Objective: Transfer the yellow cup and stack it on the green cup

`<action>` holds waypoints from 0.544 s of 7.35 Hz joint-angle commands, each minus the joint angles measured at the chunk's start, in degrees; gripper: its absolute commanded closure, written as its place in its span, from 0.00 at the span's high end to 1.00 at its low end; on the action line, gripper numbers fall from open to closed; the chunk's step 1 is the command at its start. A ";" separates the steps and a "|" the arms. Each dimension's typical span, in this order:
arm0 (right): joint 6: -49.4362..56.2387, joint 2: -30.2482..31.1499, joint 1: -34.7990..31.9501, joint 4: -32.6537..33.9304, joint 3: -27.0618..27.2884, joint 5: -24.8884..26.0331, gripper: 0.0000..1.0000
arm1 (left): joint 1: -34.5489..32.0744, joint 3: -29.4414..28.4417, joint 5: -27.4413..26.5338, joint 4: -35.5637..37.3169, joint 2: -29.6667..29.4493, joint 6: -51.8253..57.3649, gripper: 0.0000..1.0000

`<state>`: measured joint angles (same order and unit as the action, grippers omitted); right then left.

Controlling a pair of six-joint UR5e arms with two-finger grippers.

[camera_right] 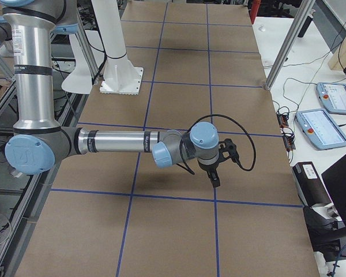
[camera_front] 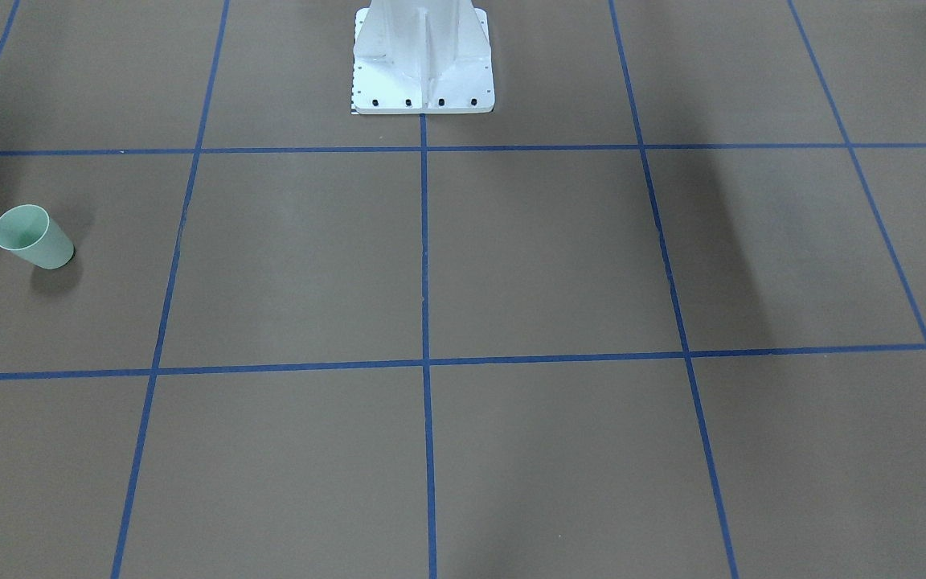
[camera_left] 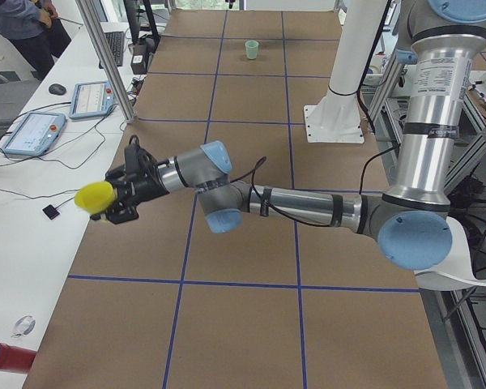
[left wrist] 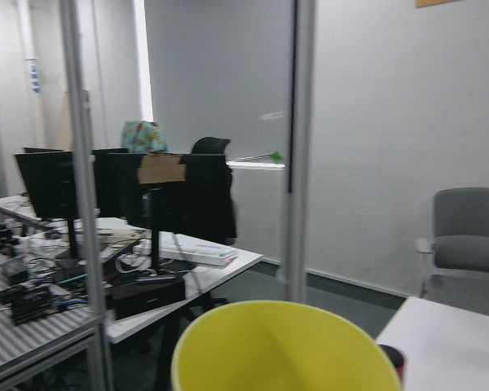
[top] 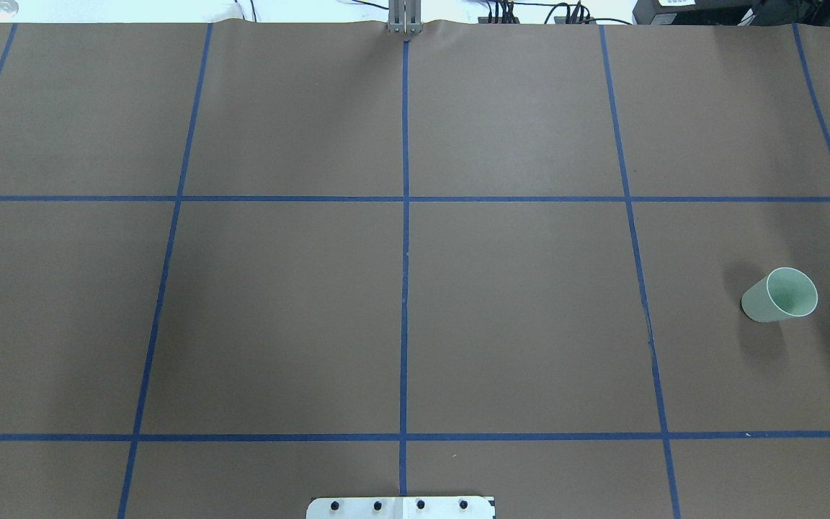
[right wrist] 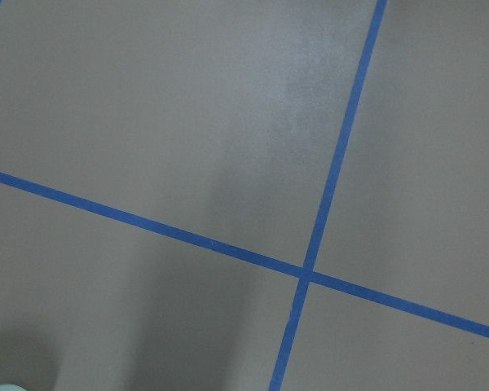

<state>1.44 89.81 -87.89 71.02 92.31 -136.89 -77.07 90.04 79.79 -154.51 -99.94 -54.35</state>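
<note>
The yellow cup [camera_left: 93, 197] is at the tip of my near left gripper [camera_left: 107, 200] in the exterior left view, lying sideways in the air by the table's edge. Its rim fills the bottom of the left wrist view [left wrist: 285, 346]. The left gripper's fingers are shut on it. The green cup [top: 779, 295] stands upright and alone on the brown table, near the robot's right end [camera_front: 33, 237] [camera_left: 252, 49]. My right gripper [camera_right: 214, 173] points down above the table. It is open.
The white robot pedestal [camera_front: 423, 64] stands at the table's middle edge. A white side desk with tablets [camera_left: 32, 134] and an aluminium post [camera_left: 105, 57] lie beyond the yellow cup. A person [camera_left: 24, 24] stands at that desk's far end. Blue tape lines [top: 404, 252] grid the table.
</note>
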 commanded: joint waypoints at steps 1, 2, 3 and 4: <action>-0.12 -2.87 0.00 -0.18 1.28 -0.39 1.00 | 12.23 2.76 1.86 -0.88 -7.71 5.37 0.36; -0.12 -3.49 0.00 -0.18 1.81 -1.00 1.00 | 18.21 3.29 1.60 -1.06 -9.64 11.48 0.29; -0.12 -4.11 0.00 -0.35 1.99 -2.83 0.99 | 22.97 3.73 1.86 -1.41 -12.79 12.85 0.25; -0.20 -5.16 0.00 -0.27 2.25 -5.20 0.98 | 28.24 4.43 4.47 -2.45 -16.39 15.65 0.25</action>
<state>1.30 85.84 -87.89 70.76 94.20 -139.57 -55.49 93.68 82.20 -156.02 -112.18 -42.16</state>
